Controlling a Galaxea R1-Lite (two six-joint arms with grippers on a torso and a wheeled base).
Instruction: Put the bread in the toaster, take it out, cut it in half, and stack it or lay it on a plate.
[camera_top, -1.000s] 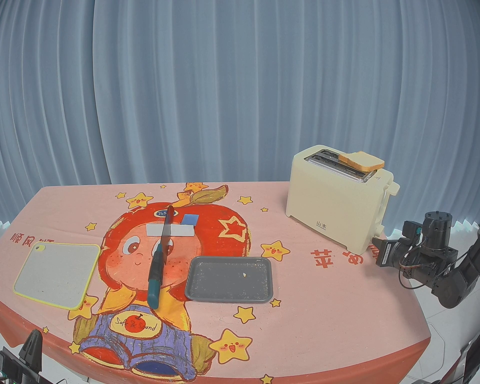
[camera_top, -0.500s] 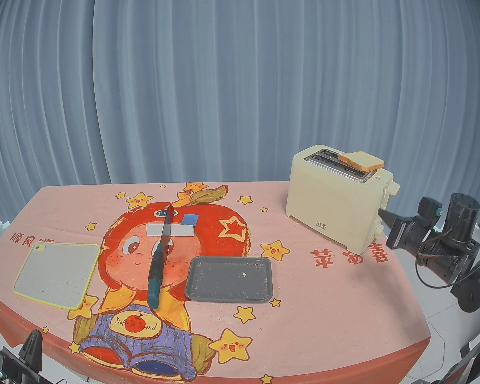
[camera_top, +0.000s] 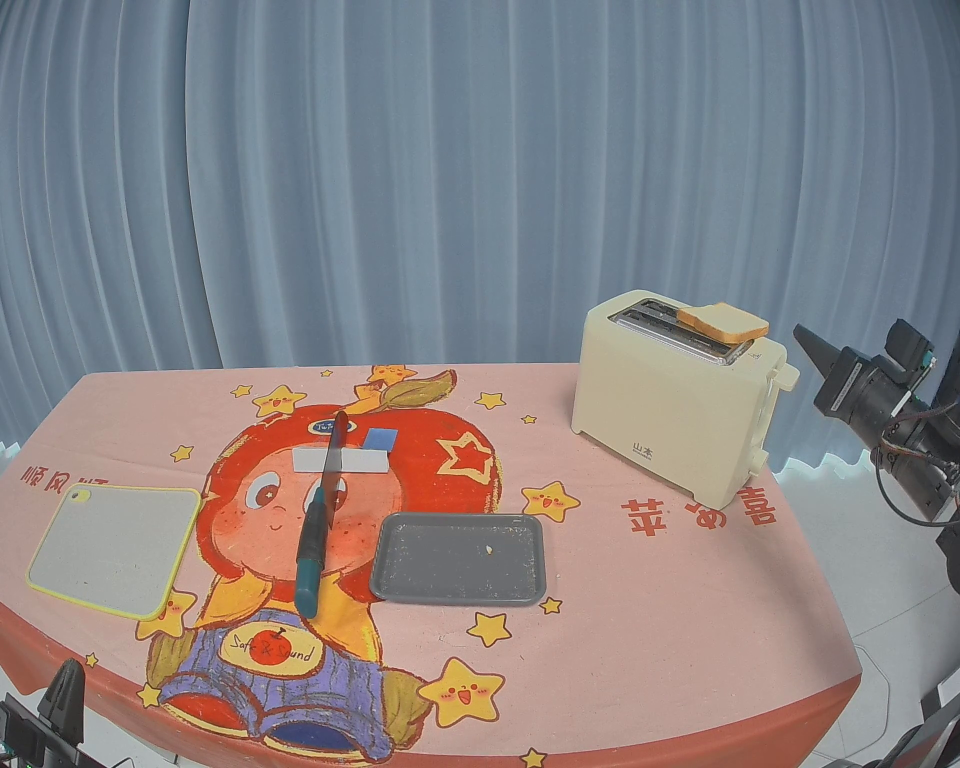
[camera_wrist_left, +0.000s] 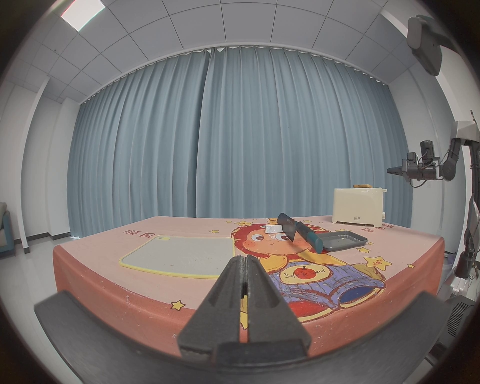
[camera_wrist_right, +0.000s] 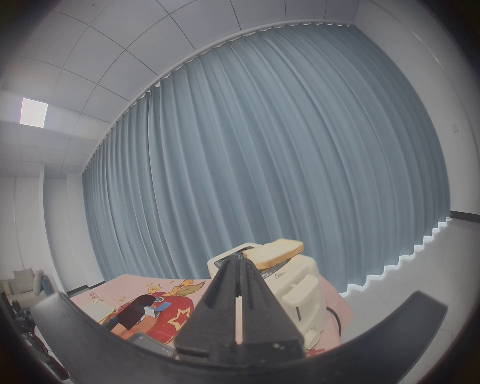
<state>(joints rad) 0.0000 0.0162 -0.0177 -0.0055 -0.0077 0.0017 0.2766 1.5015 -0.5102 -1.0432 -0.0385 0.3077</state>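
Tabletop (camera_top: 650, 620) knife (camera_top: 319, 515) tip away, handle near

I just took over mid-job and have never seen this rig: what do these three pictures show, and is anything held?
It is a wheeled robot with two arms, each ending in a pincer. The wide picture is from its head, looking down at the table. The other two are from wrist cameras; the dark wedge in each is that arm's pincer. The left pincer is low before the table's edge, the right pincer up beside the toaster; both shut, empty. The bread lies flat atop the toaster, not in a slot. On the table: knife, tray, board.
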